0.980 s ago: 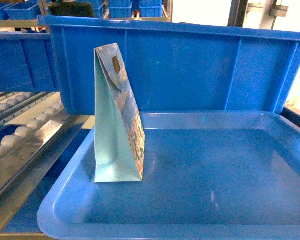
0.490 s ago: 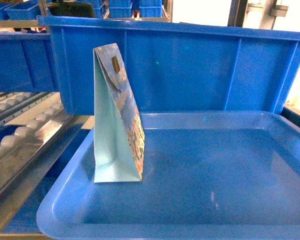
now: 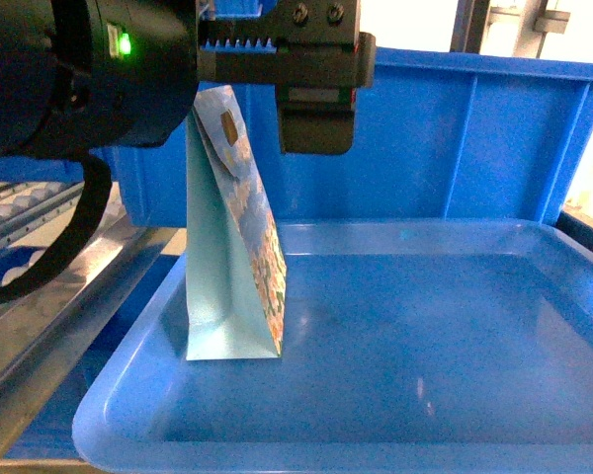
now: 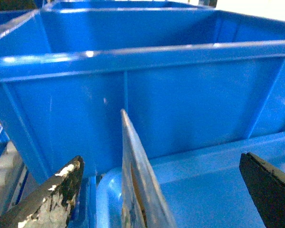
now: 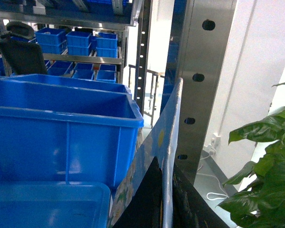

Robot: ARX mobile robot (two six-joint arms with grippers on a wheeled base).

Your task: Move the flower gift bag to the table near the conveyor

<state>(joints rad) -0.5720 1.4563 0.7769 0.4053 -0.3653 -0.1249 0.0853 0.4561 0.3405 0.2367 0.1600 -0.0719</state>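
A flower gift bag (image 3: pixel 232 267) stands upright at the left end of a blue tray (image 3: pixel 128 395). Its folded top (image 4: pixel 133 156) rises between the fingers of my left gripper (image 4: pixel 160 161), which is open and touches neither side. In the head view that left gripper (image 3: pixel 247 99) hangs over the bag's top. My right gripper (image 5: pixel 167 164) is out of the head view and shut on the thin edge of a floral-printed gift bag (image 5: pixel 152 142). The conveyor (image 3: pixel 40 267), with white rollers in steel tracks, runs along the left. The table is out of view.
A tall blue bin (image 3: pixel 425 138) stands right behind the tray. The right wrist view shows that bin (image 5: pixel 61 137), a perforated steel post (image 5: pixel 199 85), shelves of blue bins (image 5: pixel 76 42) and a green plant (image 5: pixel 266 166) at the right.
My left arm has come into the head view from the upper left, and its gripper now sits over the bag's top. The bag has not moved.
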